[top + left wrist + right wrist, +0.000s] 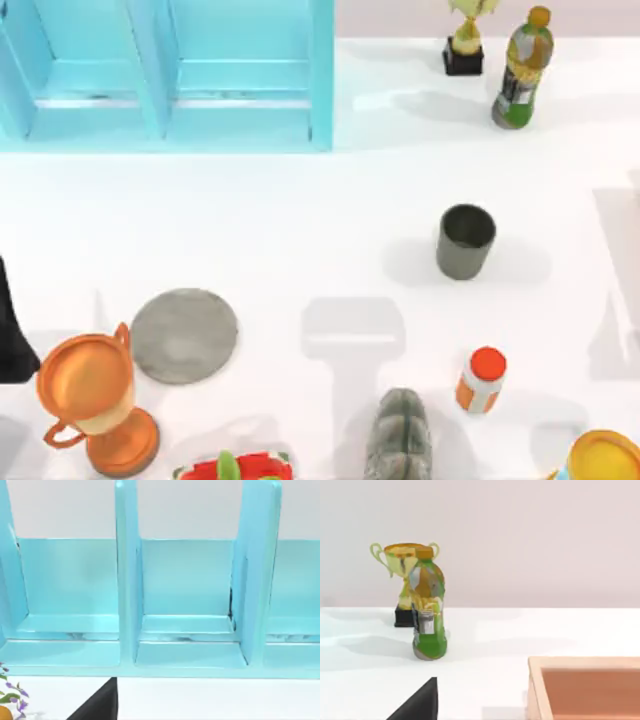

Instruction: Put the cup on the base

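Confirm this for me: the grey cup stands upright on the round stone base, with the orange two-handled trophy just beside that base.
Not quite. In the top view the cup stands upright on the bare white table, right of centre, far from the base, which has nothing on it. The rest holds: the orange two-handled trophy stands just beside the base, at the table's left.

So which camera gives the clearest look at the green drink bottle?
The right wrist view: the green bottle stands upright in full side profile, label visible, in front of the small gold trophy. The top view catches it from above near the top edge, right of centre. The left wrist view faces the blue shelf instead.
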Robot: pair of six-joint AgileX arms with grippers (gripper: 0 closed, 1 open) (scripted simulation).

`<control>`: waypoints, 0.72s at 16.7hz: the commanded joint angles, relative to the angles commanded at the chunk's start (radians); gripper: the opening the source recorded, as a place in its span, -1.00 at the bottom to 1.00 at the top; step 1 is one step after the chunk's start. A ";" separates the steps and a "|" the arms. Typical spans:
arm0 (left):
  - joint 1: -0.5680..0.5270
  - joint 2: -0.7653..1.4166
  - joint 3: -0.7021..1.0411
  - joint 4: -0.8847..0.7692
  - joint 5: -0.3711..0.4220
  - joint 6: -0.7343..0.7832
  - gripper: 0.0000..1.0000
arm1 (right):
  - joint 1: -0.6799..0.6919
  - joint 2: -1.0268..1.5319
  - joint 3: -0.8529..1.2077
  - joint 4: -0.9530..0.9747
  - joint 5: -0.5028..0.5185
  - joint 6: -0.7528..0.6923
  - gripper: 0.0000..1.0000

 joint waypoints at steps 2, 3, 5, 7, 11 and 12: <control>0.000 0.000 0.000 0.000 0.000 0.000 1.00 | 0.000 0.000 0.000 0.000 0.000 0.000 1.00; 0.000 0.008 0.009 -0.005 -0.001 -0.009 1.00 | 0.000 0.000 0.000 0.000 0.000 0.000 1.00; -0.004 0.051 0.055 -0.033 -0.004 -0.053 1.00 | 0.000 0.000 0.000 0.000 0.000 0.000 1.00; -0.013 0.133 0.140 -0.084 -0.009 -0.136 1.00 | 0.000 0.000 0.000 0.000 0.000 0.000 1.00; -0.051 0.390 0.406 -0.240 -0.015 -0.391 1.00 | 0.000 0.000 0.000 0.000 0.000 0.000 1.00; -0.066 0.470 0.489 -0.289 -0.015 -0.471 1.00 | 0.000 0.000 0.000 0.000 0.000 0.000 1.00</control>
